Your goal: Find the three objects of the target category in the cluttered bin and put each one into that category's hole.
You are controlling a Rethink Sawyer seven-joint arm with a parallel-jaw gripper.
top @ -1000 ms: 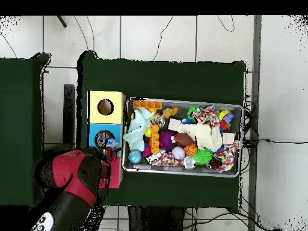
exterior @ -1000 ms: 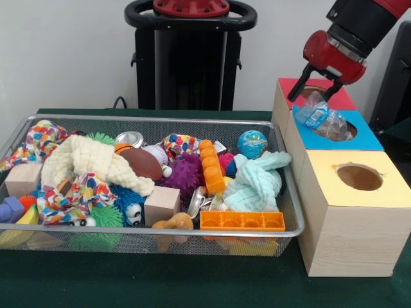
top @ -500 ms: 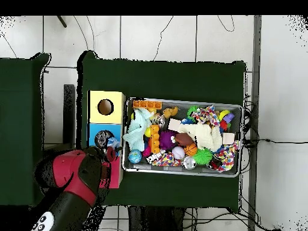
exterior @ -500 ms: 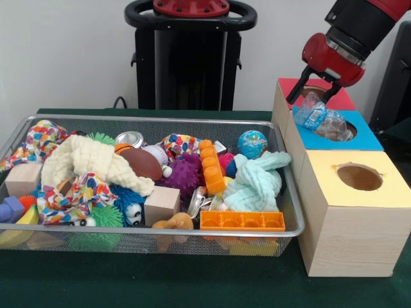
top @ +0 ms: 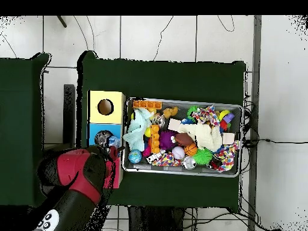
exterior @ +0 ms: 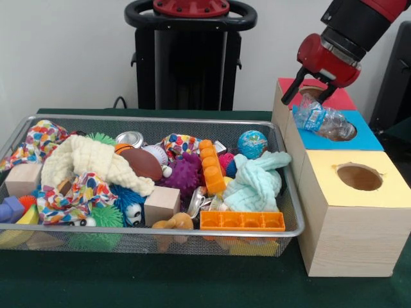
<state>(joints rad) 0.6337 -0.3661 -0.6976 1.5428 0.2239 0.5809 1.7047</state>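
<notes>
A crumpled clear plastic bottle (exterior: 323, 119) with a blue label lies tilted on the blue-topped box (exterior: 363, 138), its lower end in that box's hole. My gripper (exterior: 306, 96) hangs just above the bottle's upper end, open, fingers spread either side and holding nothing. In the overhead view the bottle (top: 109, 142) shows at the blue box (top: 94, 133), with the gripper (top: 112, 153) beside it under the red arm. The wire mesh bin (exterior: 288, 192) holds mixed toys, cloths, blocks and a metal can (exterior: 130, 138).
A yellow-topped box (exterior: 359, 177) with a round hole stands nearest, and a red-topped box (exterior: 338, 99) sits behind the gripper. The bin (top: 236, 108) fills the middle of the green table. A black stand (exterior: 189, 58) rises behind the bin.
The gripper has shifted a little left. The bottle has come out from between the fingers and tipped flatter onto the blue box's hole.
</notes>
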